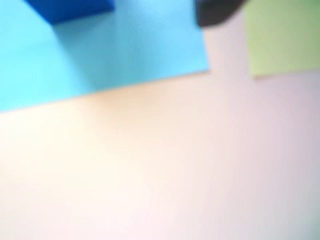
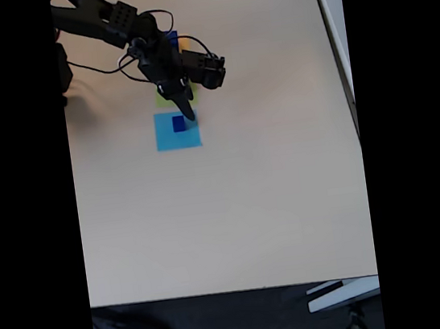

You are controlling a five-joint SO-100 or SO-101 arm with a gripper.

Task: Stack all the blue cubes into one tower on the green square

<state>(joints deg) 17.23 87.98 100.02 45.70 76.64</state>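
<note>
In the fixed view a small blue cube (image 2: 179, 124) sits on a light-blue paper square (image 2: 177, 136). My gripper (image 2: 188, 113) points down just right of this cube, its tip at the cube's upper right corner. Whether it touches the cube, and whether the jaws are apart, I cannot make out. The green square (image 2: 163, 100) lies just beyond, mostly hidden by the gripper. Another blue cube (image 2: 172, 38) shows behind the arm. The blurred wrist view has the blue cube (image 1: 70, 10) at top left, the green square (image 1: 282, 37) at top right and a dark fingertip (image 1: 215, 12) between them.
An orange-yellow patch (image 2: 183, 44) peeks out beside the far cube. Cables loop off the arm (image 2: 103, 17) at the top left. The beige table (image 2: 234, 211) stretches wide toward the near edge, and its right edge runs along (image 2: 355, 114).
</note>
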